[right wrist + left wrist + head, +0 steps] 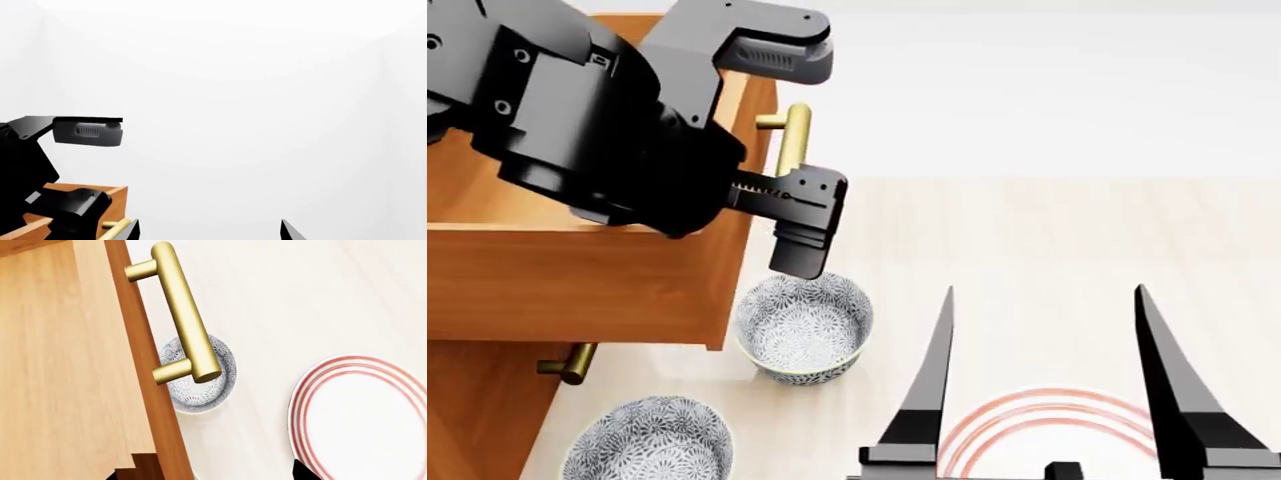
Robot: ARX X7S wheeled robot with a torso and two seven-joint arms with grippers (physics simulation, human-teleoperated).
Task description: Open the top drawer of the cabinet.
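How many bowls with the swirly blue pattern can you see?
2. One patterned bowl sits on the floor under the top drawer's front; the other bowl is nearer the robot, beside the cabinet. More may be hidden.

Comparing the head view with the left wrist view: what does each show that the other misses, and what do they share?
Only the head view shows the left gripper with open fingers by the handle, the right gripper open, a second patterned bowl, and a lower drawer handle.

Only the left wrist view shows most of the red-ringed plate; the head view catches just its rim.

Both show the pulled-out top drawer, its brass handle, and the patterned bowl below it.
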